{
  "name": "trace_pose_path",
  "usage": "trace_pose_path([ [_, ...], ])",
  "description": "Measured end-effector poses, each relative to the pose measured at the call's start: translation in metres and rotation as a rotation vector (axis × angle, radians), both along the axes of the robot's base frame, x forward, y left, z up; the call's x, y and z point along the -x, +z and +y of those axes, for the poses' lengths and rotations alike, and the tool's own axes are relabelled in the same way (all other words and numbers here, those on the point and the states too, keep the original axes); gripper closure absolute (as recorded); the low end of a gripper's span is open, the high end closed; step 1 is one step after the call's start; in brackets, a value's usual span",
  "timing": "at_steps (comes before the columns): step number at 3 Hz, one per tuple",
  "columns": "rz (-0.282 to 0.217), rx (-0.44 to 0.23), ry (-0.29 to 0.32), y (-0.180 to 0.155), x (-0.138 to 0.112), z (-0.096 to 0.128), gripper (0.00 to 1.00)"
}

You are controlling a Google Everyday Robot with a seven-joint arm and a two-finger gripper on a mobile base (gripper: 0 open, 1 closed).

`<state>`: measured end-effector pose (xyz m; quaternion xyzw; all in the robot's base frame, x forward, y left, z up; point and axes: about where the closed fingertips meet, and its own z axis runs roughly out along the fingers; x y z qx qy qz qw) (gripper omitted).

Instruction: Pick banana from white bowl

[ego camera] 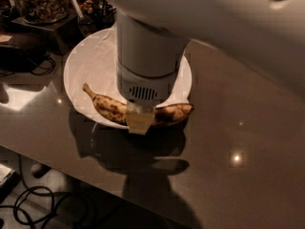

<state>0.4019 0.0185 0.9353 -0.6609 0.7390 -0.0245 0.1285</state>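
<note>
The banana [110,109], yellow with heavy brown spots and a dark stem on the left, is held in the air above the front edge of the white bowl [76,56], which is lined with crinkled white paper. My gripper [139,117] comes straight down over the banana's middle. One tan finger [139,123] shows in front of the fruit and the other is hidden behind it. The gripper is shut on the banana. The wide white wrist hides the bowl's centre.
The bowl stands on a glossy brown table [238,128]. Glass jars of nuts [40,1] stand on a dark stand at the back left. A dark device with cables [19,56] lies to the left. More cables [38,204] lie on the floor below the table's front edge.
</note>
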Motion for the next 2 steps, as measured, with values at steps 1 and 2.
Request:
trace_pose_path([
  [1, 0.009, -0.019, -0.046, 0.0007, 0.0340, -0.0101, 1.00],
  [2, -0.013, -0.025, -0.038, 0.0099, 0.0367, -0.0062, 1.00],
])
